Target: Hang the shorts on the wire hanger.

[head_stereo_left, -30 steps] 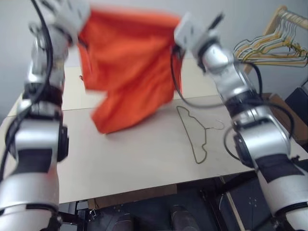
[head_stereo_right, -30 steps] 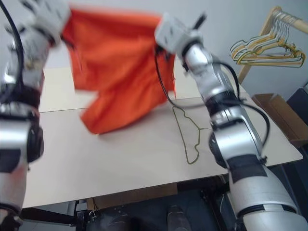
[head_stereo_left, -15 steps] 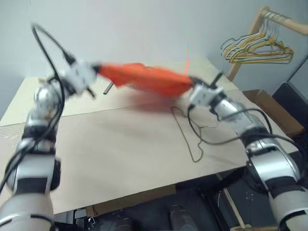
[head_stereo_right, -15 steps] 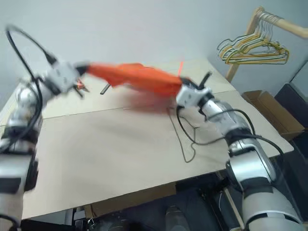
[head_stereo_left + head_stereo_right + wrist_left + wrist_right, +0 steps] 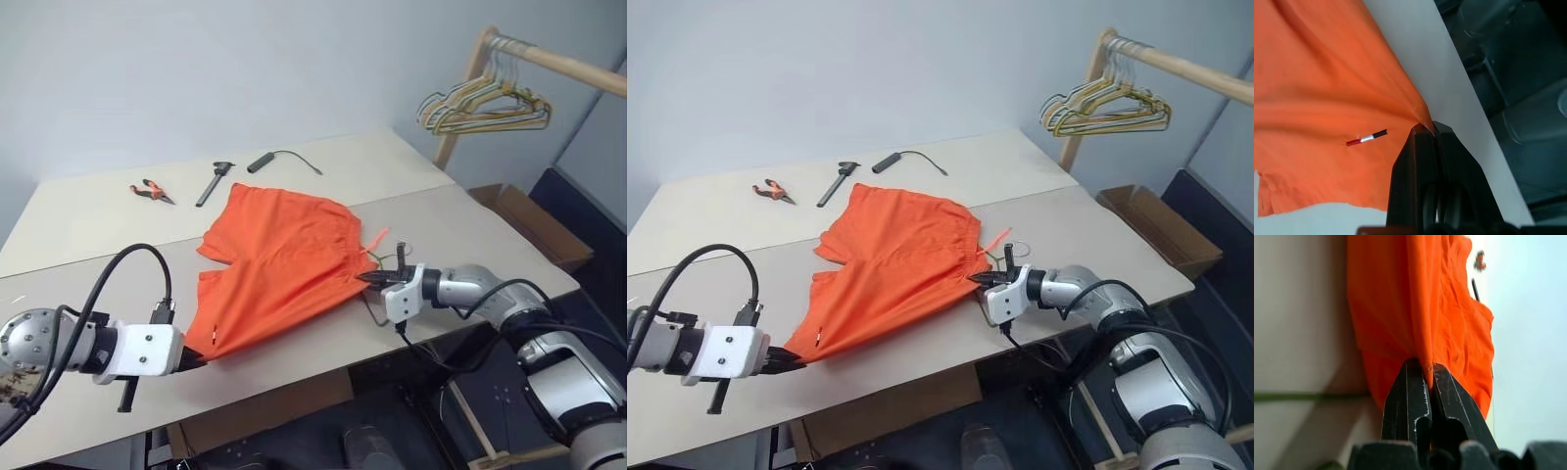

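Observation:
The bright orange shorts (image 5: 284,259) lie spread flat across the middle of the table (image 5: 88,245). My left gripper (image 5: 196,360) is shut on their near-left corner at the table's front edge, and the left wrist view shows the cloth pinched at the fingertips (image 5: 1424,129). My right gripper (image 5: 364,278) is shut on the shorts' right edge (image 5: 1400,298), low over the table. The wire hanger is mostly hidden under the shorts. Its silvery hook (image 5: 1018,251) shows just behind the right gripper, and a stretch of green wire (image 5: 1303,395) shows in the right wrist view.
Orange-handled pliers (image 5: 150,190), a black tool (image 5: 214,181) and a black cable (image 5: 279,158) lie on the table's far half. A wooden rack holding a bunch of hangers (image 5: 480,98) stands at the right, with a cardboard box (image 5: 529,220) on the floor below it.
Both arms swung down, carrying the shorts from the air onto the table. The shorts now lie flat over most of the hanger. The camera has turned too.

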